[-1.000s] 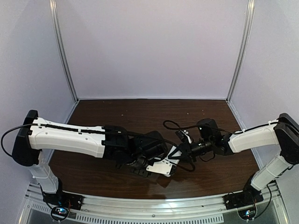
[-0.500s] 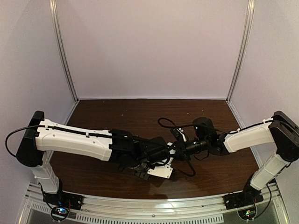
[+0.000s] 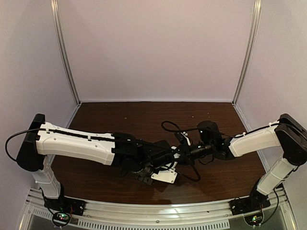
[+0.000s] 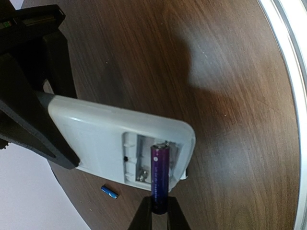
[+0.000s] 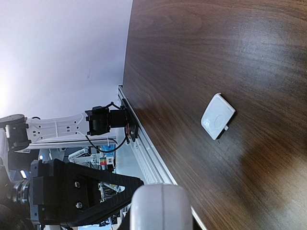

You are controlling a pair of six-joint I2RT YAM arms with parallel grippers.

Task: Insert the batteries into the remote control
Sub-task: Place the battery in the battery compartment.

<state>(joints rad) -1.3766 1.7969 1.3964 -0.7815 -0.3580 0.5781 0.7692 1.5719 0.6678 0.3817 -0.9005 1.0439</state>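
The remote control (image 4: 120,143) is held above the table with its plain white back facing the left wrist camera and its battery compartment open. My right gripper (image 5: 160,213) is shut on one end of it; its black fingers (image 4: 33,100) show at the left of the left wrist view. My left gripper (image 4: 159,208) is shut on a blue-purple battery (image 4: 159,177) whose far tip sits in the compartment's right slot. A second blue battery (image 4: 109,191) lies on the table. In the top view both grippers meet at the remote (image 3: 167,176) near the table's front middle.
The small white square cover piece (image 5: 218,116) lies flat on the dark wooden table (image 4: 216,57). The metal front rail (image 4: 292,57) runs along the table's near edge. White walls enclose the back and sides (image 3: 153,48).
One second ago the grippers were further apart; the left arm has moved right and the right arm left, bringing battery and remote together. Little has moved in the last half second.
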